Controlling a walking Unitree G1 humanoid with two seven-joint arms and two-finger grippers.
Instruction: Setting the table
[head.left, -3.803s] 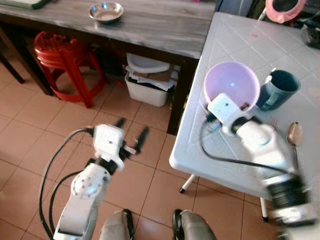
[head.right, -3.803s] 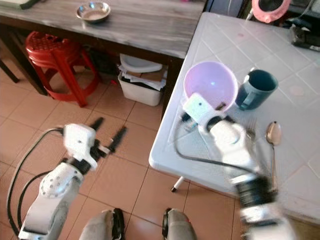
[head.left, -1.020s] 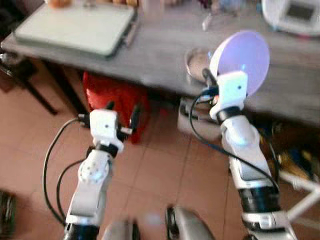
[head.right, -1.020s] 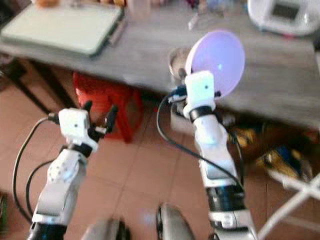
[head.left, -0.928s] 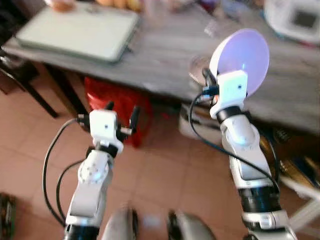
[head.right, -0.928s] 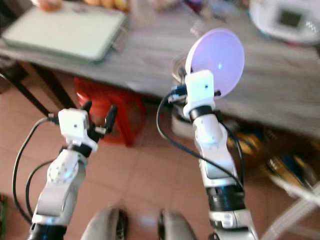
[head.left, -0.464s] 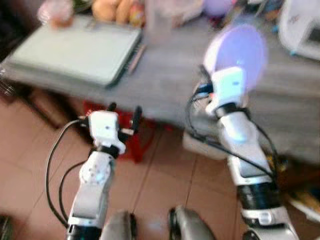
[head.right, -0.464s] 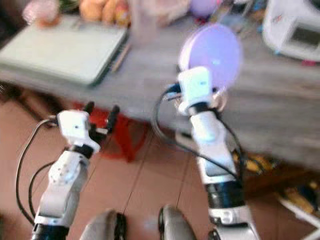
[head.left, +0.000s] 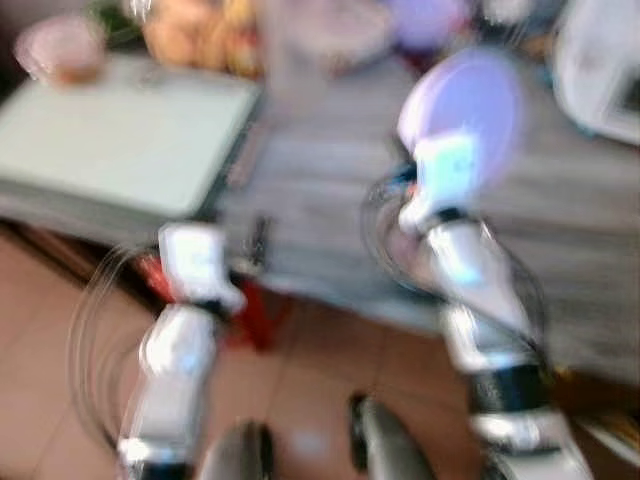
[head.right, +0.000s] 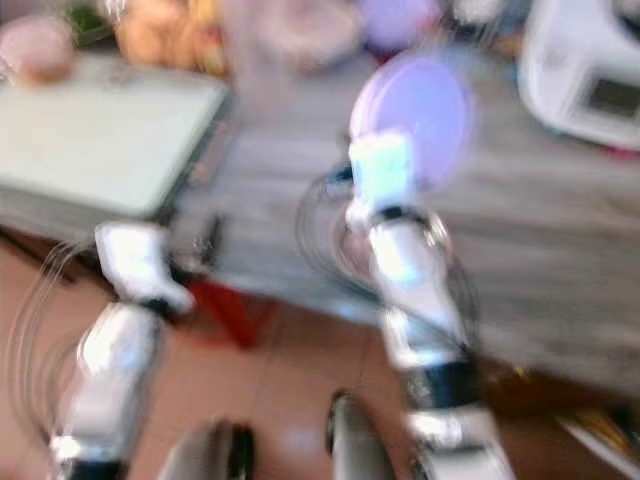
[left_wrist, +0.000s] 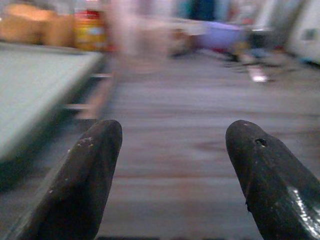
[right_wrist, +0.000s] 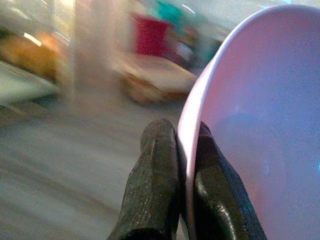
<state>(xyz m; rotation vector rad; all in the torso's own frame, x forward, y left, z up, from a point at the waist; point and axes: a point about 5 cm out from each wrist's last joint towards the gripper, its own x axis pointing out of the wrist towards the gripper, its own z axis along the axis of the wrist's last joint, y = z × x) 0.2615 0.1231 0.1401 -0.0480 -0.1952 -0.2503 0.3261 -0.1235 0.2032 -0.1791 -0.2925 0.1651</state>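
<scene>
One lilac bowl (right_wrist: 260, 165) pinched by right gripper (right_wrist: 185, 150) above table (left_wrist: 190, 150).

- The lilac bowl (right_wrist: 250, 125) looks like smooth, faintly glossy plastic.
- The grey table (left_wrist: 175, 150) shows matt wood grain.
- The gripper fingers (right_wrist: 155, 200) are rough, matt black.

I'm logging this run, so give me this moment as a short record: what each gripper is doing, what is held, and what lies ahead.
right gripper: shut on the rim of the purple bowl, raised above the table
left gripper: open, holding nothing, at the table's near edge
surface ahead: grey wooden table
on the table: pale green tray
image quality: head views blurred
</scene>
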